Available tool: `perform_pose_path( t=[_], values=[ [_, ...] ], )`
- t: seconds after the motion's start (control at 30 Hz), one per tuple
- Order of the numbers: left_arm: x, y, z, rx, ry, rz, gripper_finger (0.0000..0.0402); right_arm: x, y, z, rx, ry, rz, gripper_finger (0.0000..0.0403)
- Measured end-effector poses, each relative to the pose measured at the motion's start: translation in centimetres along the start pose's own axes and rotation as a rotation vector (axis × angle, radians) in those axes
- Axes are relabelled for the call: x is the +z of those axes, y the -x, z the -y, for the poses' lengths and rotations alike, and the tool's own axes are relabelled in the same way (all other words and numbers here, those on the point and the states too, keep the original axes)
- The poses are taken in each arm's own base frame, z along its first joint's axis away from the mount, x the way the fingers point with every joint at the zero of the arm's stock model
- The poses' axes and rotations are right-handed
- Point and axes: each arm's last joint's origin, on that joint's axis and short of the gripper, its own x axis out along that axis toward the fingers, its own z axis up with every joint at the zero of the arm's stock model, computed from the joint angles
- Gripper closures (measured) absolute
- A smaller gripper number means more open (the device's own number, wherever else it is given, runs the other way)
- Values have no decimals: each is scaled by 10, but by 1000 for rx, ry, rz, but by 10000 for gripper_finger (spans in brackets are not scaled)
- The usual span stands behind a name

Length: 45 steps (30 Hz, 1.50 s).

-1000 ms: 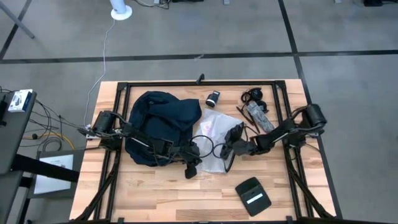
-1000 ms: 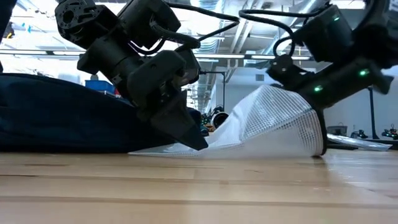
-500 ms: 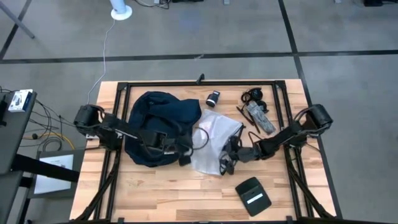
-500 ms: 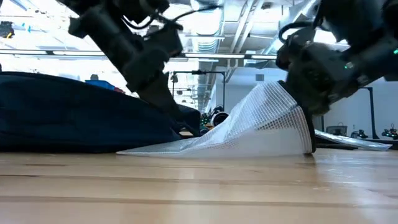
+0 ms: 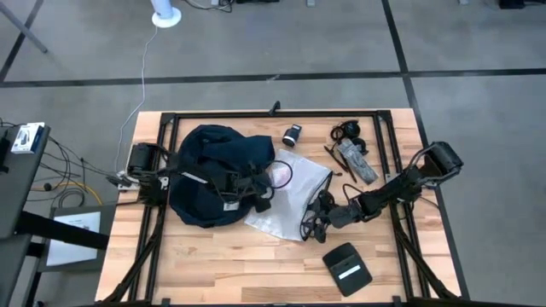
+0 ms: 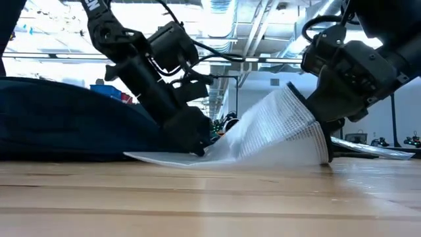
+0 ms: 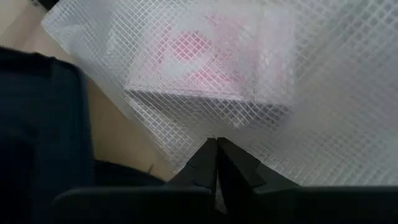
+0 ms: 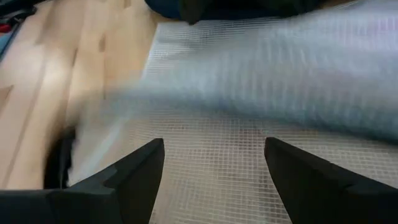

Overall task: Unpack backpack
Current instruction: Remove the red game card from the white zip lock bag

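Looking at the overhead shot, the backpack [image 5: 212, 174] sat left of centre on the table [image 5: 222, 273], with the clear mesh pouch [image 5: 290, 194] lying just to its right, touching it. The left gripper [image 5: 262, 195] had pulled back up toward the bag over the last half second, fingers pinched together at the pouch's edge; I couldn't tell if they actually gripped it. The right gripper [image 5: 317, 223] had slid a bit toward lower centre, and its fingers [image 8: 124, 177] were spread wide over the mesh. My guess: the pouch was basically out, and the black flat pouch [image 5: 347, 269] sat unpacked at the lower right
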Motion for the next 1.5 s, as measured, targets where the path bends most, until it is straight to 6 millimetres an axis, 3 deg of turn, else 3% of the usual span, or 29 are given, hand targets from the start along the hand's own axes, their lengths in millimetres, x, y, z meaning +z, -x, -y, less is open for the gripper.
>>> perform_pose_path(
  t=[0.2, 0.5, 0.7, 1.0, 1.5],
  values=[
    [1, -5, 11, -84, 19, 60, 402, -2, 0, 1, -16, -3, -20, 134],
    [-12, 15, 53, -213, -43, 20, 402, -15, 3, 15, -221, 29, -87, 134],
    [-16, 23, 73, -272, 9, 56, 402, -11, -2, 15, -218, 107, -38, 133],
    [-15, 24, 74, -268, 51, 69, 402, 7, -6, 0, -150, 162, 22, 133],
    [-13, 26, 79, -384, -52, 86, 402, 28, -22, 33, -117, 144, -32, 133]
  ],
)
